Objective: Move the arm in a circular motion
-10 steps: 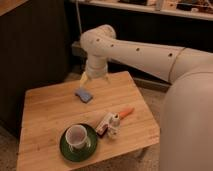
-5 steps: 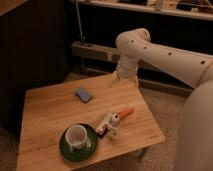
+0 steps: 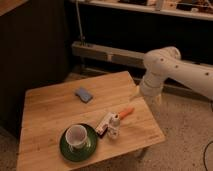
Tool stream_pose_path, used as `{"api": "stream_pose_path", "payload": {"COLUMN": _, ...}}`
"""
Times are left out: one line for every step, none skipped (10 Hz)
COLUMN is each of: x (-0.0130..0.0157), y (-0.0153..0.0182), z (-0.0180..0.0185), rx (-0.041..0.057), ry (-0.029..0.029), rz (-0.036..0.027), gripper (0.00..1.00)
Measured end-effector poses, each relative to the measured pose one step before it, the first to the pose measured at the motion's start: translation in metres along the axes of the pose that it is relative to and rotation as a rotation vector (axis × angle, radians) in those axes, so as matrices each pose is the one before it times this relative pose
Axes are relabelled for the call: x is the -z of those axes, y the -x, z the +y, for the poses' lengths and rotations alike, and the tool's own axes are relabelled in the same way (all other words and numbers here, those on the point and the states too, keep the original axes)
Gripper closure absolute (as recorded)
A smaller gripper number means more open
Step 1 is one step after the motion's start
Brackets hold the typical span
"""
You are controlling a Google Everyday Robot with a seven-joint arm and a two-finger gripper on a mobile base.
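The arm (image 3: 172, 70) is glossy white and thick, and it reaches in from the right edge of the camera view. It bends at a rounded joint (image 3: 161, 58) and drops to a bulbous wrist (image 3: 149, 89). The gripper (image 3: 134, 93) shows as a pale tip below the wrist, at the right rim of the wooden table (image 3: 50, 107). It hangs above the middle of the table's right edge and touches none of the objects.
On the table lie a blue sponge (image 3: 84, 94), a white cup (image 3: 75, 135) on a green saucer (image 3: 86, 149), a small white bottle (image 3: 114, 128), a snack bar (image 3: 103, 123) and an orange piece (image 3: 126, 113). A dark cabinet and a metal rail (image 3: 107, 54) stand behind.
The arm has swung rightward, from above the sponge at the table's back to the table's right edge. The objects on the table have not moved.
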Motion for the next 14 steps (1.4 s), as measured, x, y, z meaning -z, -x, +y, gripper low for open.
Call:
{"api": "stream_pose_path", "payload": {"x": -0.00321, "y": -0.02388, "z": -0.01037, "rx": -0.00627, "ry": -0.00236, "rz": 0.00804, "gripper": 0.20}}
{"api": "stream_pose_path", "payload": {"x": -0.00032, "y": -0.01382, "z": -0.00499, "rx": 0.00412, "ry": -0.00546, "rz": 0.00400, "gripper": 0.20}}
{"api": "stream_pose_path", "payload": {"x": 0.00035, "y": -0.01317, "z": -0.00041, "rx": 0.01438, "ry": -0.00471, "rz": 0.00381, "gripper": 0.20}}
{"api": "stream_pose_path", "payload": {"x": 0.00210, "y": -0.01907, "z": 0.00848, "rx": 0.03532, "ry": -0.00551, "rz": 0.00692, "gripper": 0.20}}
{"api": "stream_pose_path", "payload": {"x": 0.00195, "y": -0.01272, "z": 0.01192, "rx": 0.03478, "ry": -0.00498, "rz": 0.00741, "gripper": 0.20}}
{"api": "stream_pose_path", "payload": {"x": 0.00311, "y": -0.01116, "z": 0.01716, "rx": 0.03046, "ry": -0.00986, "rz": 0.01257, "gripper": 0.20}}
{"api": "stream_pose_path", "payload": {"x": 0.00566, "y": -0.01348, "z": 0.02966, "rx": 0.04507, "ry": -0.02837, "rz": 0.02302, "gripper": 0.20}}
{"api": "stream_pose_path", "payload": {"x": 0.00468, "y": -0.00691, "z": 0.02334, "rx": 0.03298, "ry": -0.02223, "rz": 0.01453, "gripper": 0.20}}
{"api": "stream_pose_path", "payload": {"x": 0.00754, "y": -0.00757, "z": 0.03000, "rx": 0.04340, "ry": -0.02747, "rz": 0.01845, "gripper": 0.20}}
{"api": "stream_pose_path", "payload": {"x": 0.01314, "y": -0.01024, "z": 0.04137, "rx": 0.06260, "ry": -0.03047, "rz": 0.02899, "gripper": 0.20}}
{"api": "stream_pose_path", "payload": {"x": 0.01205, "y": -0.00609, "z": 0.02978, "rx": 0.04595, "ry": -0.01696, "rz": 0.02019, "gripper": 0.20}}
{"api": "stream_pose_path", "payload": {"x": 0.01212, "y": -0.00346, "z": 0.02954, "rx": 0.05048, "ry": -0.01184, "rz": 0.01573, "gripper": 0.20}}
{"api": "stream_pose_path", "payload": {"x": 0.00948, "y": 0.00023, "z": 0.02334, "rx": 0.04604, "ry": -0.00345, "rz": 0.01010, "gripper": 0.20}}
{"api": "stream_pose_path", "payload": {"x": 0.01145, "y": 0.00391, "z": 0.03375, "rx": 0.07174, "ry": 0.01145, "rz": 0.01156, "gripper": 0.20}}
